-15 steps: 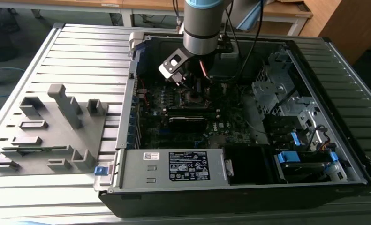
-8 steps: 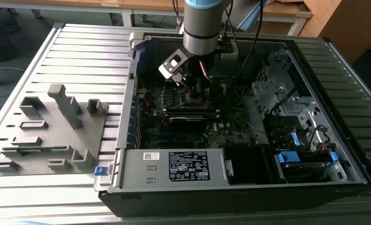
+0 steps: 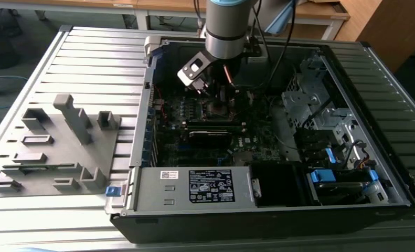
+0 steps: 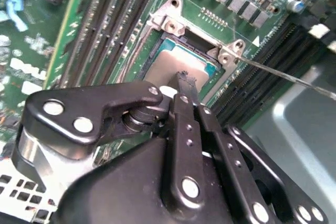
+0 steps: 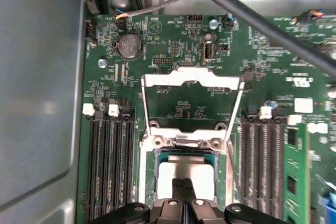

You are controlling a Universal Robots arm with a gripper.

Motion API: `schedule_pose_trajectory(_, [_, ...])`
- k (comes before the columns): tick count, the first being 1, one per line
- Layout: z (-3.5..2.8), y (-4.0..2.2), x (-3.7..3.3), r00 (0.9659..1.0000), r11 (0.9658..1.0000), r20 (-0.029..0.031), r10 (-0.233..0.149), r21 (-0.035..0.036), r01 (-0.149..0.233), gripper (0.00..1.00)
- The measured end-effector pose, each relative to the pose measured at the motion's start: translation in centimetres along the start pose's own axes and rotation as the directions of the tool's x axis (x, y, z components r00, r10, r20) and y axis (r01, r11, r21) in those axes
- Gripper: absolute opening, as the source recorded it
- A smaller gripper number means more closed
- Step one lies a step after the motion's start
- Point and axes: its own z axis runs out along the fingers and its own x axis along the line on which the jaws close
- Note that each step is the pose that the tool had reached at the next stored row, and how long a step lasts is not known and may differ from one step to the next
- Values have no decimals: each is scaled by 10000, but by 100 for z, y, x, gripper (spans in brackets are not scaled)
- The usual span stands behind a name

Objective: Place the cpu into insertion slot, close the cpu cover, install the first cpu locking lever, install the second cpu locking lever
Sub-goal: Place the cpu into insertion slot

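Okay: cpu (image 5: 184, 171) lies flat in socket (image 5: 148, 179), cover (image 5: 191, 78) swung open just beyond it. Judgement: cpu light, stiff, underside fragile, metal top slick; take by opposite edges only. Tool (image 5: 184, 183) fingers pressed together, nothing held, tips over cpu top; contact cannot tell. First wrist view gives whole open cover; exterior view gives arm down inside case (image 3: 140, 131) on table (image 3: 88, 58).

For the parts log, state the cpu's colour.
The cpu is silver-grey; best in the second wrist view.
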Motion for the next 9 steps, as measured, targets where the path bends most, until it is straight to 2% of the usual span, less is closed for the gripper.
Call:
schedule_pose_trajectory(4, [-115,6,6,10000,10000,-2,0,-1,0,11])
schedule_pose_trajectory(9, [-201,10,9,10000,10000,0,0,-1,0,11])
